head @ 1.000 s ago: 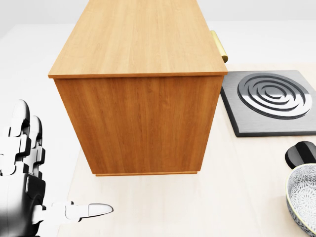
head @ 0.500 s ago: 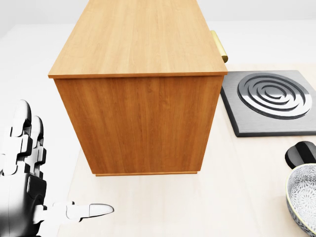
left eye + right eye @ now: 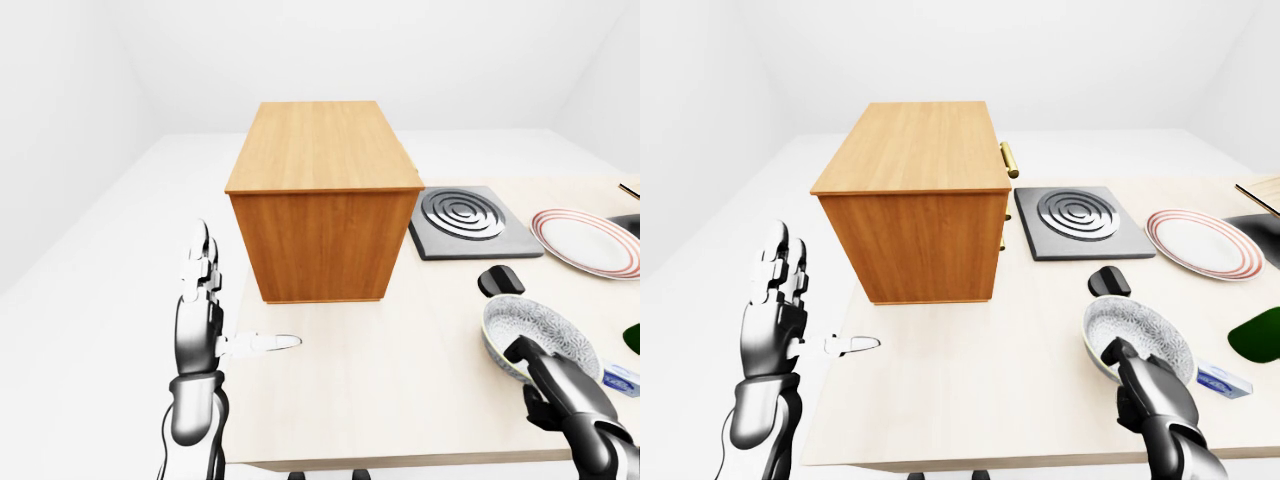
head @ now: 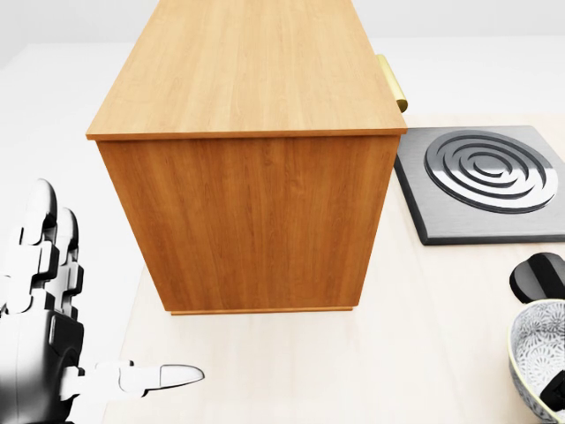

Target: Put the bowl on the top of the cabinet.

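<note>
The patterned blue-and-white bowl (image 3: 530, 328) sits on the light table at the lower right; it also shows in the head view (image 4: 538, 349). The wooden cabinet (image 3: 322, 200) stands upright left of the table's middle, its flat top (image 4: 252, 66) bare. My right hand (image 3: 524, 350) is at the bowl's near rim with a dark finger over the edge; I cannot tell whether it grips. My left hand (image 3: 228, 312) is open, fingers up and thumb pointing right, at the table's left edge, below and left of the cabinet.
A grey hob plate (image 3: 465, 215) lies right of the cabinet. A small black object (image 3: 500, 281) sits just above the bowl. A red-rimmed plate (image 3: 588, 242), a green thing (image 3: 1260, 335) and a small box (image 3: 1225, 380) are at the right. Gold handles (image 3: 1008, 160) stick out of the cabinet's right side.
The bowl has shifted slightly left and down in the head view, and a dark part of my right hand now shows at its lower right rim. The left hand has barely moved.
</note>
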{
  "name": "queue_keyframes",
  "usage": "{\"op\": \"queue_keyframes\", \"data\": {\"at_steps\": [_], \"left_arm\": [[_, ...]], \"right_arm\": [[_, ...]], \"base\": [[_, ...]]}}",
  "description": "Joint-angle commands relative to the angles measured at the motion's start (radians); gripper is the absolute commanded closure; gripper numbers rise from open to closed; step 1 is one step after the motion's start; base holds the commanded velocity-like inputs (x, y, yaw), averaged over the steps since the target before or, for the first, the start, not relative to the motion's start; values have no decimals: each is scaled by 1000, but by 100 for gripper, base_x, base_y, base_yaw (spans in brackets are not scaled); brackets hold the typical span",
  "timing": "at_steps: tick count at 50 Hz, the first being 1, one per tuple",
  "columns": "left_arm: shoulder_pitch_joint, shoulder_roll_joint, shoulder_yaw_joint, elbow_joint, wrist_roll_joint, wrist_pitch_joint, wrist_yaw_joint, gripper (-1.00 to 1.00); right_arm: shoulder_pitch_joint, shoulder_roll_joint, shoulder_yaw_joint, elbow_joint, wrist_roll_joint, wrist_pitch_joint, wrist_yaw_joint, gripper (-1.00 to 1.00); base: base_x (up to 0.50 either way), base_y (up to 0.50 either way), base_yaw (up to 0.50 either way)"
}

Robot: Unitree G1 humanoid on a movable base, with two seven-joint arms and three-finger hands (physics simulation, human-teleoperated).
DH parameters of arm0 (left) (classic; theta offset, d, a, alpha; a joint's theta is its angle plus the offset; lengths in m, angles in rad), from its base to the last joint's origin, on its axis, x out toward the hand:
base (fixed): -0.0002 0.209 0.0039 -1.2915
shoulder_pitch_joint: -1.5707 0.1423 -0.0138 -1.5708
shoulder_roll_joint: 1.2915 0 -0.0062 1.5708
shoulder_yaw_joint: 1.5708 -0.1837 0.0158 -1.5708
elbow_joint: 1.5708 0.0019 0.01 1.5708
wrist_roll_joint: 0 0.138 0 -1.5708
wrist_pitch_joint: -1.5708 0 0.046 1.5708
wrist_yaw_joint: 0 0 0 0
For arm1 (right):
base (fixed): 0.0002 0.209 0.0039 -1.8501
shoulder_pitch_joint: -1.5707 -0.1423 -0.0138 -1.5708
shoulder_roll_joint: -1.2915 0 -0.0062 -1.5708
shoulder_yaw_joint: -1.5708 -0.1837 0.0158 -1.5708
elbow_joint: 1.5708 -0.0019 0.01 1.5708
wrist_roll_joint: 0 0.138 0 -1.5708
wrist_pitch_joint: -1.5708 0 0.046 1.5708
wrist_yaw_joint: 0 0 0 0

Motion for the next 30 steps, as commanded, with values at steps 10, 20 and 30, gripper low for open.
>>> {"op": "queue_keyframes", "data": {"at_steps": [10,20,30], "left_arm": [[2,1,-4,9,1,0,-3,-100],[3,1,-6,7,2,0,-3,-100],[2,1,-5,15,0,0,-4,-100]], "right_arm": [[16,0,-4,5,-6,0,20,100],[-27,24,-140,-322,191,0,254,100],[-168,-60,-244,-600,391,0,254,100]], "base": [[0,0,0],[0,0,0],[0,0,0]]}}
